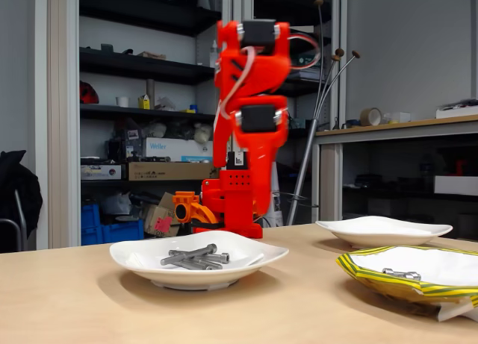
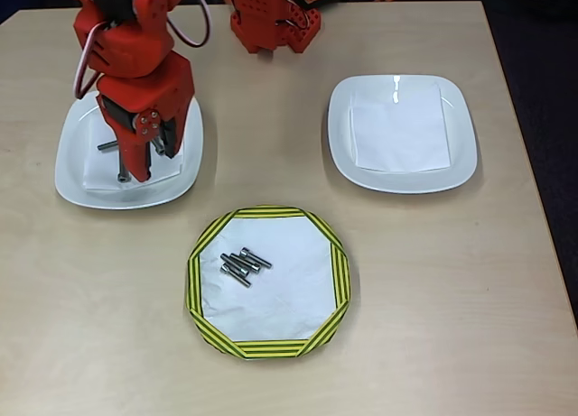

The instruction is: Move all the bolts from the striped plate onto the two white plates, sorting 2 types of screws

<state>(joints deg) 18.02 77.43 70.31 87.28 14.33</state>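
My red arm [image 1: 250, 120] stands folded over the left white plate [image 2: 72, 177]. My gripper [image 2: 135, 163] points down at that plate's middle, and its fingers are too foreshortened to read. Long bolts [image 1: 193, 258] lie in a small pile on this plate [image 1: 142, 256], partly hidden under the gripper in the overhead view. The striped plate [image 2: 271, 344], yellow and dark green at the rim, holds several short bolts [image 2: 244, 264] left of its centre. One short bolt [image 1: 402, 273] shows over its rim [image 1: 373, 273]. The right white plate [image 2: 461, 163] carries a white paper square and no bolts.
The arm's red base [image 2: 271, 23] sits at the table's far edge between the two white plates. Bare tabletop surrounds the striped plate. Behind the table in the fixed view are shelves full of boxes [image 1: 149, 169] and a workbench [image 1: 396, 127].
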